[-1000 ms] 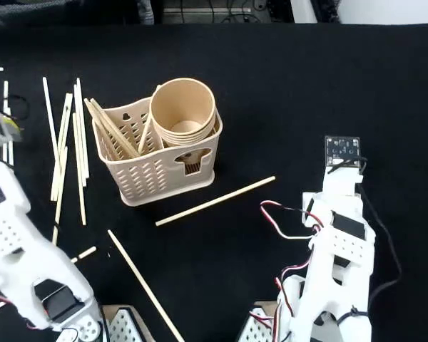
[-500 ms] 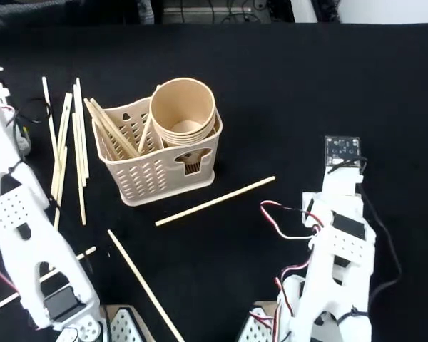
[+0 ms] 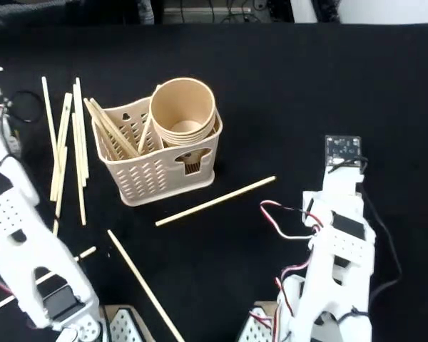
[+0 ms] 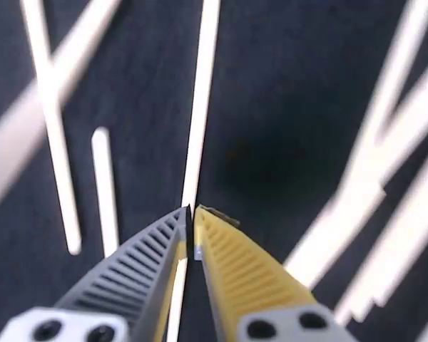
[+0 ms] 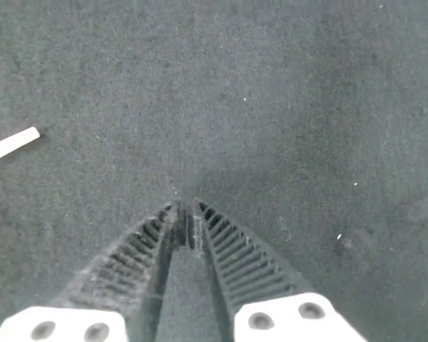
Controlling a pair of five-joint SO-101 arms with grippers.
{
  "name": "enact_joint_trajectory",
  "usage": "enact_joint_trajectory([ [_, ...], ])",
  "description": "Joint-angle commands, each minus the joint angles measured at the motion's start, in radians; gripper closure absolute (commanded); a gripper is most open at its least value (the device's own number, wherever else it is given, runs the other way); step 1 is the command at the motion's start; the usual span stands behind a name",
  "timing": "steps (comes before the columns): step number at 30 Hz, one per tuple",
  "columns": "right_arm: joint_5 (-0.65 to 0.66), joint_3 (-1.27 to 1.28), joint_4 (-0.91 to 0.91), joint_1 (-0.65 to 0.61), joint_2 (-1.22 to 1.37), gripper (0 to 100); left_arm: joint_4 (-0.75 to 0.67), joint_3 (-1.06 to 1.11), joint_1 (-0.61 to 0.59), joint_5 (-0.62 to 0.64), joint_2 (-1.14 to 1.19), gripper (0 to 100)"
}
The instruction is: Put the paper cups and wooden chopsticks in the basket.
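1 wooden chopstick (image 4: 200, 107) lies under the closed, empty tips of the left pincer (image 4: 191, 211) and runs on ahead of them. The right pincer (image 5: 185, 210) is closed on nothing.

Soft, even light is falling from above onto the matte black cloth desk (image 3: 307, 85), which is soaking it up without any glare. The beige slotted plastic basket (image 3: 157, 167) is holding gentle shade inside its compartments, while the white plastic left arm (image 3: 21, 249) is glowing almost washed out. Just beyond the right arm's dark ribbed gripper (image 5: 185, 214) a dim shadow is pooling on lighter cloth. Seen from the left wrist, the pale wooden chopsticks (image 4: 200, 107) are bleaching white beside a dark shadow blot.
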Motion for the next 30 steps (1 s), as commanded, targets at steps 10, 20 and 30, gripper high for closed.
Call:
enact_joint_trajectory([
  [10,0.005,-0.005,-0.011,-0.005,-0.025,97.0,-0.244,0.688,0.010,0.000,-0.703,97],
  [20,0.006,-0.005,-0.011,-0.005,-0.025,97.0,-0.480,0.674,-0.041,0.035,-0.265,81],
  [30,0.006,-0.005,-0.011,-0.005,-0.025,97.0,-0.123,0.151,-0.038,-0.015,0.080,97],
])
